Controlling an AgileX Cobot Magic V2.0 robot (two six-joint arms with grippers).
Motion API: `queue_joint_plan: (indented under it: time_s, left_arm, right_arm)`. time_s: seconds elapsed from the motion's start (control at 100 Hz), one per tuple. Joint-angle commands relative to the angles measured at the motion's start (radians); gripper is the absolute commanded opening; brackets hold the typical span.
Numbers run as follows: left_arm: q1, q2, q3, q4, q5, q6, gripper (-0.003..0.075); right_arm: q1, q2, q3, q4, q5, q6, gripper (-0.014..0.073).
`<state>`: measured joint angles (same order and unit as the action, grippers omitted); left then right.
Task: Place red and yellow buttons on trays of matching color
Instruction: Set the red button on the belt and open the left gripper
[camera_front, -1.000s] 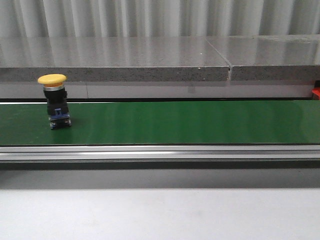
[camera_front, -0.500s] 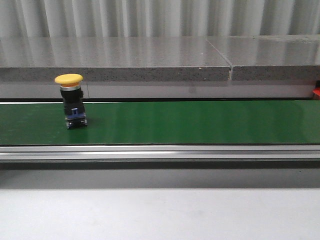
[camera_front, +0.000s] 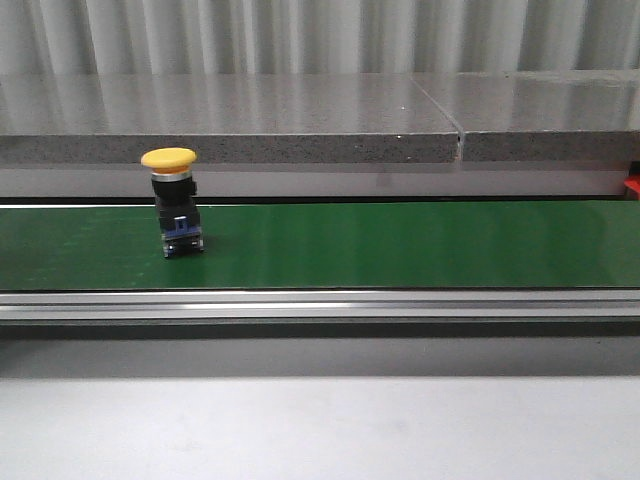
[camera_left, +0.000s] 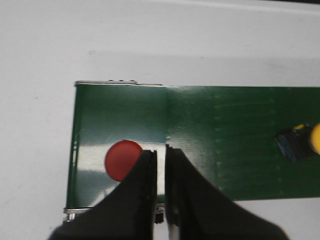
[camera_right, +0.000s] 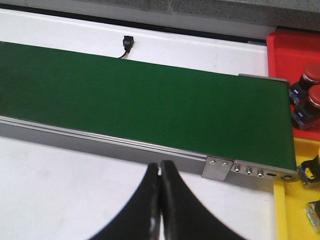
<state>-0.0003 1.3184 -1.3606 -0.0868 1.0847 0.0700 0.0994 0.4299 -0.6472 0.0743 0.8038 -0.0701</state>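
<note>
A yellow button (camera_front: 174, 212) stands upright on the green conveyor belt (camera_front: 400, 245), a red button (camera_left: 123, 160) lies partly hidden behind the nearly closed, empty left hand (camera_left: 161, 156), and the right hand (camera_right: 159, 172) is pressed closed and empty.

both end effectors (camera_left: 160, 154) (camera_right: 160, 170) closed, empty

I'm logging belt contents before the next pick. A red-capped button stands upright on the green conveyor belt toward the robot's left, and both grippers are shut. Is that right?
Not quite: the yellow button standing on the green conveyor belt has a yellow cap, as the front view shows. The rest holds: it is upright, toward the robot's left, and the left gripper and right gripper are both shut.
</note>
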Motion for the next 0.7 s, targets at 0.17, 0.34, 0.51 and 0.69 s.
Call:
queue_joint_plan:
  time_s: [0.17,0.34,0.51,0.69]
  left_arm:
    - [-0.156,-0.18,0.083,0.0,-0.119,0.003,-0.0021]
    - [-0.177,-0.304,0.227,-0.002,-0.184,0.003,-0.0021]
    - [-0.177,-0.453,0.403,-0.002,-0.258,0.003,-0.002]
    - [-0.177,-0.632,0.567,-0.002,-0.305,0.003,-0.0021]
  right_arm:
    - [0.003,0.004,-0.025,0.006,-0.063,-0.006,-0.0069]
    - [0.003,0.004,-0.025,0.006,-0.063,-0.006,-0.0069]
    - [0.003,0.004,-0.025,0.006,-0.063,-0.006,-0.0069]
    - [0.003,0.004,-0.025,0.006,-0.09,-0.006,-0.0069]
